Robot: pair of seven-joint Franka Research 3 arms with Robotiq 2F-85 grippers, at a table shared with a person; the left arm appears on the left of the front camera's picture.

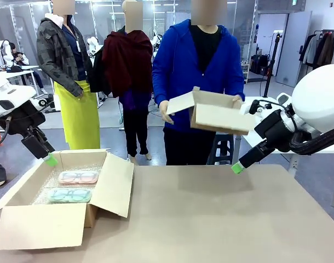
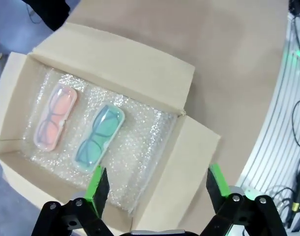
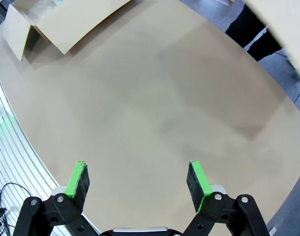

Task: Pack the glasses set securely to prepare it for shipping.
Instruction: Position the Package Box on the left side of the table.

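Observation:
The glasses set lies inside an open cardboard box (image 1: 109,186) at the table's left, on bubble wrap. It is a pale pink case (image 1: 78,177) with a mint green case (image 1: 69,195) beside it; the left wrist view shows the pink case (image 2: 55,118) and the green case (image 2: 98,135) side by side. My left gripper (image 1: 50,159) hangs open above the box's far left corner, and in its own view the left gripper (image 2: 157,189) holds nothing. My right gripper (image 1: 237,167) hovers open over the table's right part, and the right gripper (image 3: 137,181) is empty.
A person in a blue hoodie stands across the table holding a second open cardboard box (image 1: 213,112) in both hands above the far edge. The brown table (image 1: 222,219) stretches bare to the right of the packed box. Its flaps (image 1: 40,226) spread outward.

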